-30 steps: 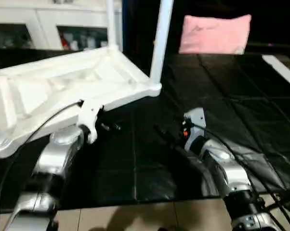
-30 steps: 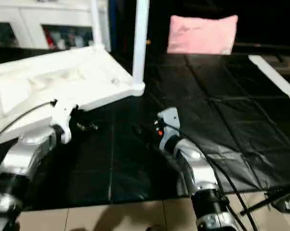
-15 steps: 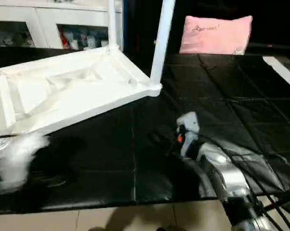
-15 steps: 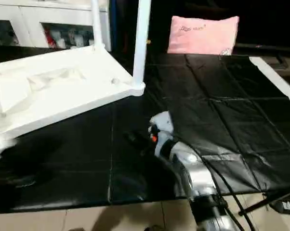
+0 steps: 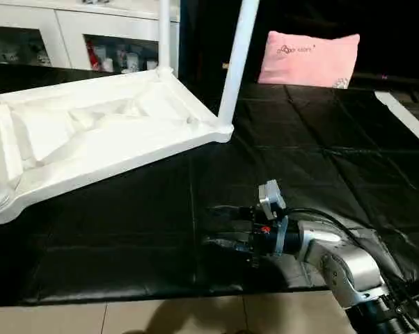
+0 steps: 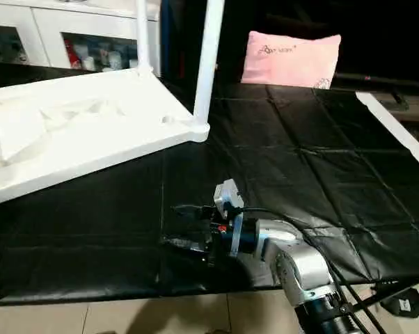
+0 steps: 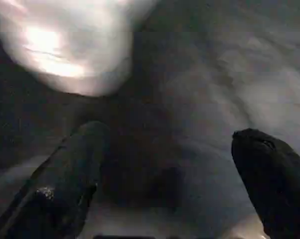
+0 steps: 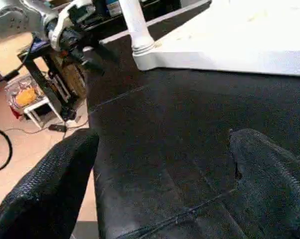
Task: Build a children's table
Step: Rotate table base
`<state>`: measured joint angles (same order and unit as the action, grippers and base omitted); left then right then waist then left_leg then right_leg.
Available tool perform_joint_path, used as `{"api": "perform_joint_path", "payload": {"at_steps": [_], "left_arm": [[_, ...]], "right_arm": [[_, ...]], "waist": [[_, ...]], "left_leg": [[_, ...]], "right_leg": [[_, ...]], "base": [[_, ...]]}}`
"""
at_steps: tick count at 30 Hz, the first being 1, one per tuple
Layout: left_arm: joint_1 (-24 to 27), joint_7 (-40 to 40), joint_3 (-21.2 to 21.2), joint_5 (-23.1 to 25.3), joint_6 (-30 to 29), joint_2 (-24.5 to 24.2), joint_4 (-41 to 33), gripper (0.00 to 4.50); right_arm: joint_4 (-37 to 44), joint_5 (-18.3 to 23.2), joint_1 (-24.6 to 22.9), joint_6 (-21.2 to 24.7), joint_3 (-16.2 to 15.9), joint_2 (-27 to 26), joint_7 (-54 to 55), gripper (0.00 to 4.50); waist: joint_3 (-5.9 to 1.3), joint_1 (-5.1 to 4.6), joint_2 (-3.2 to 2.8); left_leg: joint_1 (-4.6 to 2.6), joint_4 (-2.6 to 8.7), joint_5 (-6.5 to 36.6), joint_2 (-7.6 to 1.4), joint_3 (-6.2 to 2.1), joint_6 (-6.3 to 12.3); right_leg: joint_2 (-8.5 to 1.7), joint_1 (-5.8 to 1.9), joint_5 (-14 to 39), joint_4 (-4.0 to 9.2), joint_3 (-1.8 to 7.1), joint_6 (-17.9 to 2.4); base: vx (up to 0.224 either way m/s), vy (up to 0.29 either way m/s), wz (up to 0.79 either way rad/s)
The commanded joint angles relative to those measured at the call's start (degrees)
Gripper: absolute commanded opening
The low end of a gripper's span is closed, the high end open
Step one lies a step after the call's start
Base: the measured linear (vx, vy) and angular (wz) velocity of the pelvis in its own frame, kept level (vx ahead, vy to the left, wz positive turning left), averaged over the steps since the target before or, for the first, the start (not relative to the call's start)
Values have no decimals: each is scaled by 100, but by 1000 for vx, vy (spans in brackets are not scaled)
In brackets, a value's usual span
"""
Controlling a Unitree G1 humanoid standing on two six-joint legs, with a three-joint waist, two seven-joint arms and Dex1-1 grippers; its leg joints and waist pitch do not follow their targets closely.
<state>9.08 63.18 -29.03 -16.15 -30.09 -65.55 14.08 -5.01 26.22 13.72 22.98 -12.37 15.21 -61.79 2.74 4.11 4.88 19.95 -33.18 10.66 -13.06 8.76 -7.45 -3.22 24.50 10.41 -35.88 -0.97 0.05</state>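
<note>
The silver right forearm [image 5: 335, 256] reaches in from the lower right corner and lies low and almost level. Its black two-finger right gripper [image 5: 220, 226] points to the left, fingers spread wide and holding nothing. The black two-finger left gripper [image 7: 172, 174] is also spread wide and empty.

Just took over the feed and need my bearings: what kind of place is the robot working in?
Probably a home room or a mock-up of one: a white cabinet with glass doors, a pink pillow, and a black mat spread over a big table under the upturned children's table.

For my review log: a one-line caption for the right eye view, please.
Upside-down white children's table with legs standing up, on black sheet; right gripper low over the sheet, jaws open and empty.
</note>
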Motion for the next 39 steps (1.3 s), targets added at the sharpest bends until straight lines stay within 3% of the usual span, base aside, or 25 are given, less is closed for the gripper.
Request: {"api": "perform_joint_path", "payload": {"at_steps": [1, 4, 5, 10, 11, 13, 14, 18, 23, 25, 29, 30, 31, 33, 35, 36, 37, 39], "left_arm": [[-309, -184, -82, -46, 484, 112, 164, 447], [-583, -194, -136, -165, 572, 319, 210, 447], [-922, -201, -99, -317, 547, 571, 206, 447], [-1775, -438, 389, -421, 784, 1121, 430, 447], [-1861, -446, 439, -441, 810, 1185, 448, 447], [-1979, -407, 504, -555, 766, 1329, 376, 447], [-2077, -324, 568, -738, 627, 1489, 220, 447], [-2127, -70, 728, -1231, 118, 1862, -407, 447], [-2097, 40, 1305, -1534, -341, 2189, -1176, 447], [-2109, 22, 1429, -1604, -440, 2211, -1346, 447], [-2086, 169, 1915, -2445, -1175, 2481, -2490, 447], [-2086, 169, 1915, -2445, -1175, 2481, -2490, 447], [-2071, 195, 2136, -2782, -1440, 2610, -2959, 447], [-2271, -1, 2510, -2983, -1577, 3050, -3322, 447], [-2417, -134, 2646, -2935, -1546, 3315, -3289, 447], [-2417, -134, 2646, -2935, -1546, 3316, -3289, 447], [-2706, -499, 2771, -2797, -1472, 3841, -2993, 447], [-2851, -686, 2864, -2697, -1443, 4101, -2849, 447]], "right_arm": [[-24, -67, 99, -43, 92, 38, 109, 450], [-42, -85, 114, -54, 106, 38, 165, 450], [-136, -172, 152, -118, 142, 4, 298, 450], [-408, -382, 276, -357, 232, -93, 629, 450], [-430, -393, 286, -370, 245, -105, 673, 450], [-494, -441, 309, -425, 270, -135, 799, 450], [-616, -538, 355, -491, 312, -182, 1028, 450], [-1154, -881, 579, -651, 489, -342, 1889, 450], [-1861, -1270, 912, -815, 640, -485, 2818, 450], [-1958, -1317, 963, -834, 649, -500, 2933, 450], [-2798, -1625, 1393, -1027, 712, -618, 3650, 450], [-2798, -1625, 1393, -1027, 712, -618, 3650, 450], [-3071, -1683, 1530, -1103, 721, -669, 3752, 450], [-3467, -1811, 1745, -1254, 679, -776, 3876, 450], [-3614, -1839, 1830, -1318, 662, -837, 3889, 450], [-3614, -1839, 1830, -1319, 662, -837, 3889, 450], [-3806, -1844, 1946, -1407, 643, -944, 3905, 450], [-3967, -1848, 2032, -1490, 636, -1014, 3909, 450]], "waist": [[-238, 17, -256], [-247, 53, -257], [-241, 74, -254], [-251, 138, -268], [-265, 179, -291], [-261, 197, -277], [-265, 193, -326], [-282, 179, -331], [-303, 149, -297], [-307, 137, -309], [-331, 55, -301], [-338, 45, -293], [-343, 47, -295], [-336, 20, -281], [-335, 24, -266], [-329, 19, -237], [-331, 16, -204], [-329, 20, -231]], "left_leg": [[-79, 467, 2126, 46, 63, 92], [-85, 469, 2082, 40, 69, 18], [-112, 469, 2127, 50, 79, -45], [-136, 448, 2213, 61, 75, -103], [-126, 454, 2192, 62, 61, -144], [-135, 456, 2261, 58, 59, -177], [-122, 465, 2274, 58, 46, -233], [-121, 451, 2256, 64, 48, -362], [-94, 423, 1956, 87, 73, -330], [-80, 416, 1847, 93, 77, -328], [-55, 385, 1602, 103, 92, -394], [-46, 375, 1486, 109, 103, -376], [-43, 370, 1428, 111, 108, -363], [-31, 362, 1366, 108, 125, -368], [-40, 348, 1439, 114, 138, -365], [-1, 350, 1348, 125, 138, -325], [4, 344, 1331, 122, 142, -302], [20, 326, 1219, 124, 144, -324]], "right_leg": [[-224, -187, 1645, 474, 140, -945], [-238, -215, 1497, 437, 136, -1005], [-244, -209, 1601, 454, 133, -1022], [-261, -212, 1803, 473, 134, -975], [-268, -237, 1755, 459, 132, -961], [-261, -235, 1782, 457, 126, -957], [-267, -246, 1746, 442, 125, -976], [-267, -248, 1571, 412, 110, -1098], [-238, -303, 1389, 391, 113, -1066], [-230, -309, 1255, 371, 113, -1074], [-210, -329, 904, 322, 100, -1168], [-197, -333, 725, 306, 100, -1188], [-191, -342, 625, 299, 98, -1186], [-185, -340, 539, 281, 97, -1198], [-184, -342, 663, 307, 97, -1166], [-180, -374, 698, 314, 107, -1115], [-182, -377, 761, 322, 108, -1078], [-189, -386, 878, 342, 117, -1011]], "base": [[0, 0, 0], [0, 0, 0], [0, 0, 0], [0, 0, 0], [0, 0, 0], [0, 0, 0], [0, 0, 0], [0, 0, 0], [0, 0, 0], [0, 0, 0], [0, 0, 0], [0, 0, 0], [0, 0, 0], [0, 0, 0], [0, 0, 0], [0, 0, 0], [0, 0, 0], [0, 0, 0]]}}
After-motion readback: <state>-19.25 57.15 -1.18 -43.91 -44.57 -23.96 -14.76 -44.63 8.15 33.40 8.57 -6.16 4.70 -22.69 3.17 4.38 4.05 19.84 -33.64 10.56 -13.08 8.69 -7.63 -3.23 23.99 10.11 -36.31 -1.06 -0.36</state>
